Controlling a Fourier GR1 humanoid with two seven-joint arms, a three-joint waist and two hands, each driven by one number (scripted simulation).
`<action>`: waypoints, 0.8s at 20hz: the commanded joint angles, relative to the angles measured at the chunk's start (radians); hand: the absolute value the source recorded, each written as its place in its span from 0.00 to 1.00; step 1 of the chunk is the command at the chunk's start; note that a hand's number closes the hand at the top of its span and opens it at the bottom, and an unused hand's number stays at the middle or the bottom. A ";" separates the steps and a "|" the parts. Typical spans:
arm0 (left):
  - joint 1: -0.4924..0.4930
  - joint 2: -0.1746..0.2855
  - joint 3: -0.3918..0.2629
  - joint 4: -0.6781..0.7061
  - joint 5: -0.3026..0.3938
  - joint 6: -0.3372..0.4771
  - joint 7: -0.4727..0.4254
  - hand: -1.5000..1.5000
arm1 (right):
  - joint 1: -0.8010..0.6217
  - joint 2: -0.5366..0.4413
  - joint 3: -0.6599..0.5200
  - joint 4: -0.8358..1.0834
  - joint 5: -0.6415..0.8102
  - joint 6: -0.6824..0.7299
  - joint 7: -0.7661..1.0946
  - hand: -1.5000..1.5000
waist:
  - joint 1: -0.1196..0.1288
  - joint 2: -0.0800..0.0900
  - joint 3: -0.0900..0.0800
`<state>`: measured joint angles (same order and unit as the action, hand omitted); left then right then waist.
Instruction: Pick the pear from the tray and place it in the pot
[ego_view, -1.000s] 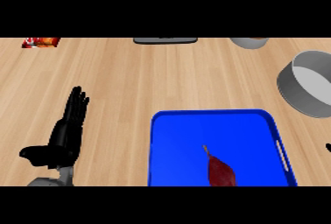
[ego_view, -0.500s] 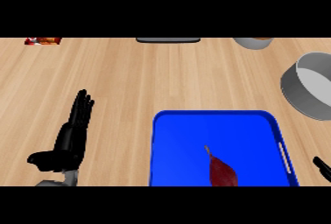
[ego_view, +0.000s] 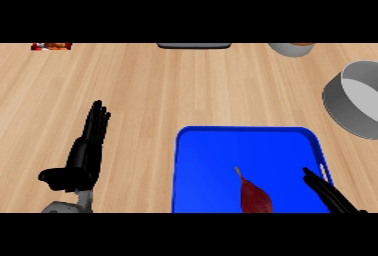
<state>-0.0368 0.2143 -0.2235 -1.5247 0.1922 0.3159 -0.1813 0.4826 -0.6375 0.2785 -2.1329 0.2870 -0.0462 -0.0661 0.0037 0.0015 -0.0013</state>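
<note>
A dark red pear (ego_view: 255, 197) with a thin stem lies on the blue tray (ego_view: 221, 150) near its front edge, partly cut off by the view's lower edge. The grey pot (ego_view: 354, 102) stands at the right edge, beyond the tray's far right corner. My right hand (ego_view: 325, 190) comes in at the lower right over the tray's right rim, fingers straight, a short way right of the pear and apart from it. My left hand (ego_view: 83, 157) rests open on the counter left of the tray, fingers pointing away.
Along the far edge of the wooden counter sit a dark flat object (ego_view: 193, 45), a grey container (ego_view: 291, 49) and a small red item (ego_view: 52, 46) at the far left.
The view has shifted, so everything sits slightly further right. My right hand has come into view at the lower right and reached further over the tray's rim toward the pear.
</note>
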 joint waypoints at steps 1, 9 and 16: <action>-0.022 -0.009 0.029 0.029 0.006 -0.028 -0.021 0.50 | -0.173 0.084 0.069 0.167 0.061 0.041 0.062 0.00 | 0.005 0.001 0.001; -0.031 -0.025 0.038 -0.019 -0.033 -0.017 0.038 0.50 | -0.179 0.155 0.158 0.238 0.221 0.083 0.176 0.00 | -0.003 -0.001 0.001; 0.061 -0.042 0.072 -0.047 -0.039 -0.092 -0.004 0.50 | -0.215 0.242 0.130 0.280 0.249 0.117 0.162 0.00 | -0.003 -0.002 0.001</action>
<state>-0.0143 0.1759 -0.1731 -1.5490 0.1484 0.2643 -0.1682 0.3046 -0.4329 0.4226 -1.8832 0.5230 0.0374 0.0886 -0.0003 -0.0003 0.0001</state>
